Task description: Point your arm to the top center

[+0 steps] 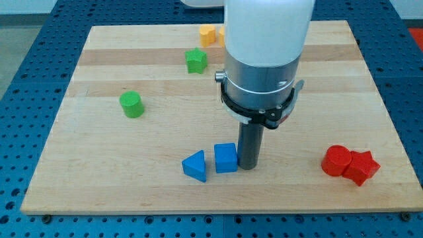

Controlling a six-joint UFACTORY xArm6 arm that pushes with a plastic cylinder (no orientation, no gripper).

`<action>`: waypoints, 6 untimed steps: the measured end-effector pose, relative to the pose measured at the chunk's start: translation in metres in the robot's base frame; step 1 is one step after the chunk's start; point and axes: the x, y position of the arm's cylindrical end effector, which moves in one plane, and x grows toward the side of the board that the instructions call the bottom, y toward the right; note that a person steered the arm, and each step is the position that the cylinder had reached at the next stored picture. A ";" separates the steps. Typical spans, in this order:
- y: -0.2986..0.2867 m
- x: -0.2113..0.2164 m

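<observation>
My tip (247, 167) rests on the wooden board (99, 185) near the view's bottom centre. It stands right next to the right side of a blue cube (225, 158). A blue triangular block (195, 165) lies just left of the cube. A green star block (195, 61) lies toward the view's top, left of my arm. An orange block (208, 34) sits at the top centre, partly beside my arm's white body. A yellow block (221, 33) peeks out next to it, mostly hidden by the arm.
A green cylinder (131, 104) stands at the left middle. A red cylinder (336, 160) and a red star block (362, 166) touch each other at the bottom right. The board lies on a blue perforated table (26, 59).
</observation>
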 end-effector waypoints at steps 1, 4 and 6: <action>0.000 -0.008; 0.000 -0.108; -0.001 -0.188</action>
